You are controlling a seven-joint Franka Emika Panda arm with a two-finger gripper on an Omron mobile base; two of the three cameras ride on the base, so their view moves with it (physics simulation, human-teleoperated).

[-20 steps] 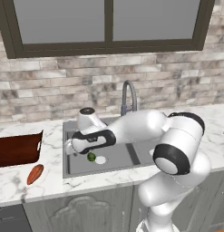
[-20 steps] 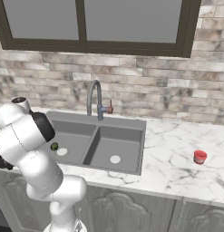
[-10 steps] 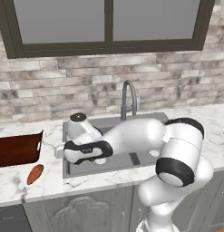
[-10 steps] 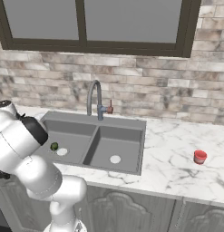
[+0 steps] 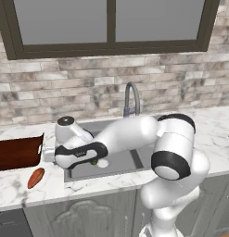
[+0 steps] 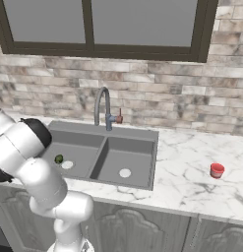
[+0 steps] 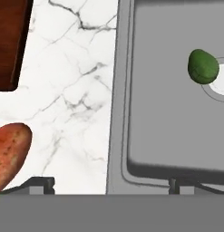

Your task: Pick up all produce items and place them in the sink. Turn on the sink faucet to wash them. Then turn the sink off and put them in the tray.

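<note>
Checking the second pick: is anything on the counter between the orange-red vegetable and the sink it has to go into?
Nothing visible. The orange-red vegetable lies on bare marble counter beside the sink; the tray sits off to the side. The lime is already in the basin.

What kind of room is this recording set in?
A rendered home kitchen, by the look of it: a double-basin sink with a gooseneck faucet set in a marble counter, brick backsplash and a window above, cabinet doors below.

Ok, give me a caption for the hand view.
Green fruit beside the sink drain; orange-red vegetable waits on the counter.
</note>
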